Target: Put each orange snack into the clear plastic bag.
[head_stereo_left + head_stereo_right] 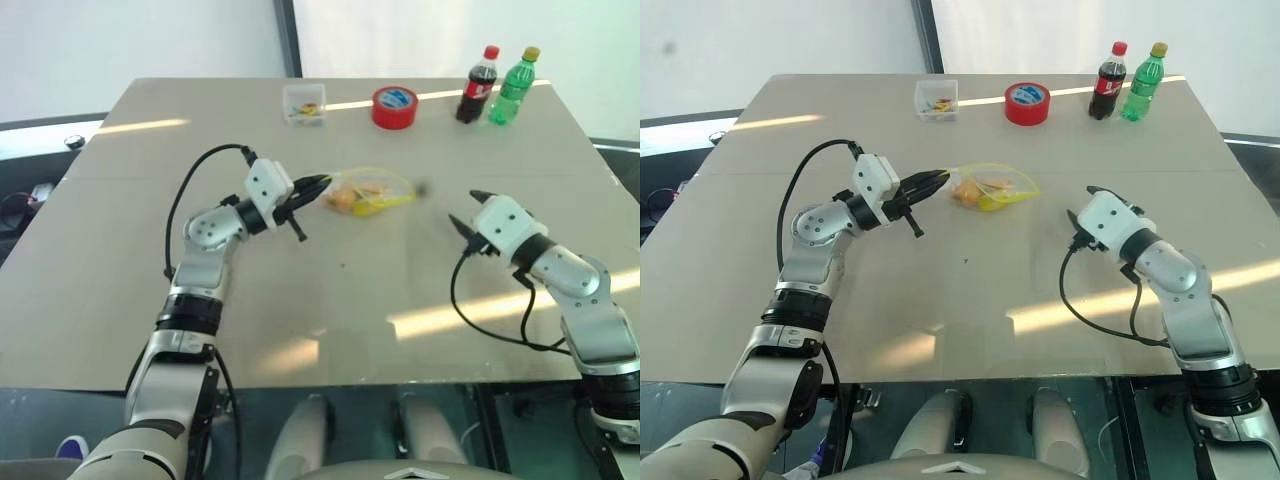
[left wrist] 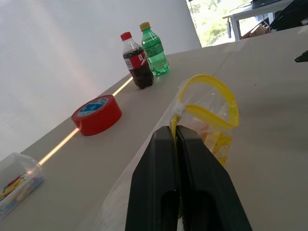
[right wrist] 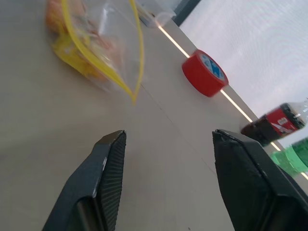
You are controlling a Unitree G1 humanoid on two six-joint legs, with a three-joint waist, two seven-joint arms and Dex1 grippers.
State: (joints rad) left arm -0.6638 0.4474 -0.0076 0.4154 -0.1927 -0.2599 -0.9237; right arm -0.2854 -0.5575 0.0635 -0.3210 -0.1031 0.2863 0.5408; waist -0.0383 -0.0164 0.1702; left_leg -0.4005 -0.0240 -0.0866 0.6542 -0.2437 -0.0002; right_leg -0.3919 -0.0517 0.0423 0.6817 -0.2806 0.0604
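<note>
The clear plastic bag (image 1: pixel 372 191) with a yellow strip lies mid-table, its mouth gaping in a loop. Orange snacks (image 1: pixel 343 199) show through its film, inside it. My left gripper (image 1: pixel 318 184) points right and is shut on the bag's near edge; in the left wrist view the black fingers (image 2: pixel 161 159) pinch the film below the yellow loop (image 2: pixel 211 108). My right gripper (image 1: pixel 463 210) hovers to the right of the bag, apart from it, open with nothing between its fingers. The right wrist view has the bag (image 3: pixel 96 43) ahead of the spread fingers (image 3: pixel 113 154).
Along the table's far side stand a small clear box (image 1: pixel 304 104), a red tape roll (image 1: pixel 395 107), a cola bottle (image 1: pixel 479 85) and a green bottle (image 1: pixel 514 87). The beige table (image 1: pixel 330 300) is bare in front of the bag.
</note>
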